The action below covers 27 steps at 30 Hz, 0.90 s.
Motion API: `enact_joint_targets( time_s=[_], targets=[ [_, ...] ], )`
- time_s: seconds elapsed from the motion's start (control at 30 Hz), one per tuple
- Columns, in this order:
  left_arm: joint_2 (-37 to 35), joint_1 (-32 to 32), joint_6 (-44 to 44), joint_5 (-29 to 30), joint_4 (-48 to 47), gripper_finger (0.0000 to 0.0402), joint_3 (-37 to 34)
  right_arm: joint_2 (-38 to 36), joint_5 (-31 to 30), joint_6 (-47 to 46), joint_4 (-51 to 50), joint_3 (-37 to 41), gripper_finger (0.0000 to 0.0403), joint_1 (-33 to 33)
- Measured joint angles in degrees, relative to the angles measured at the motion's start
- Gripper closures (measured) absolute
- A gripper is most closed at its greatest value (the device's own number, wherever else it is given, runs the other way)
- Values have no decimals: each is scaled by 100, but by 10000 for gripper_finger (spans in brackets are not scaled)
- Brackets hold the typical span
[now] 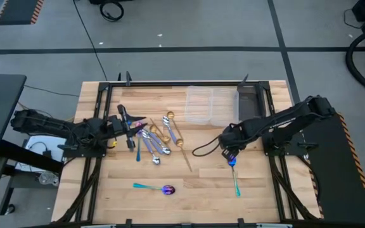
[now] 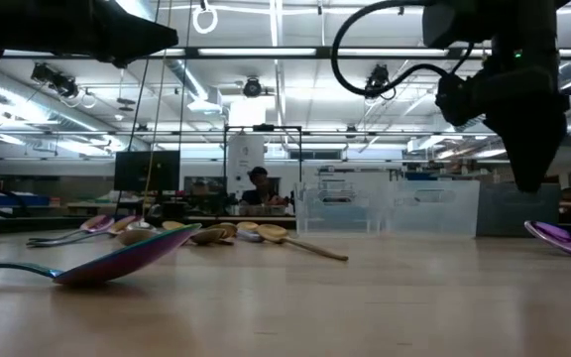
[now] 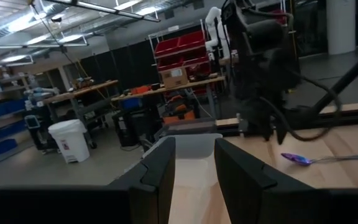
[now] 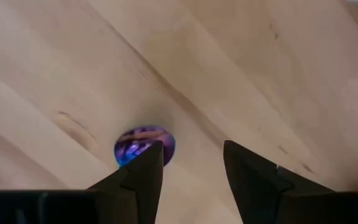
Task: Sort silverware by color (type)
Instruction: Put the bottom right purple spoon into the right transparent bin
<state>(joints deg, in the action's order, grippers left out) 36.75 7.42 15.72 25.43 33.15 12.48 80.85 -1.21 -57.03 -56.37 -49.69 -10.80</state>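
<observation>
Purple spoon [image 4: 143, 144] perhaps partly jaw-hidden

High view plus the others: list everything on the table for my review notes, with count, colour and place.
Purple-blue spoon: one, iridescent bowl with teal handle, on the table right of centre, directly under the right gripper.
Second purple-blue spoon: one, same colours, alone near the front edge, left of centre.
Silverware pile: several pieces, silver, gold and purple-blue mixed, left of centre; exact count unclear.
Bins: three, two clear plastic and one dark grey, at the back of the table.
Table: one, light wood.
Person: one, far off in the room behind.
Left gripper: dark, fingers apart, at the pile's left edge, nothing seen held.
Right gripper: dark, open, above the spoon's bowl.
</observation>
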Motion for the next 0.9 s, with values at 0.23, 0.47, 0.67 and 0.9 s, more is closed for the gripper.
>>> enact_joint_targets(
  time_s=[0.23,0.47,0.67,0.9],
  targets=[
    [0,-63,-51,4,126,281,-1,498,187,-506,106,0,224,-460],
    [0,0,-673,3,132,281,-1,534,158,-1535,181,-2,204,-1189],
    [0,122,-1125,1,79,281,-3,650,8,-2341,307,-5,186,-1601],
    [0,151,-1386,2,16,281,-3,1200,83,-2836,774,-9,187,-1829]
  ],
)
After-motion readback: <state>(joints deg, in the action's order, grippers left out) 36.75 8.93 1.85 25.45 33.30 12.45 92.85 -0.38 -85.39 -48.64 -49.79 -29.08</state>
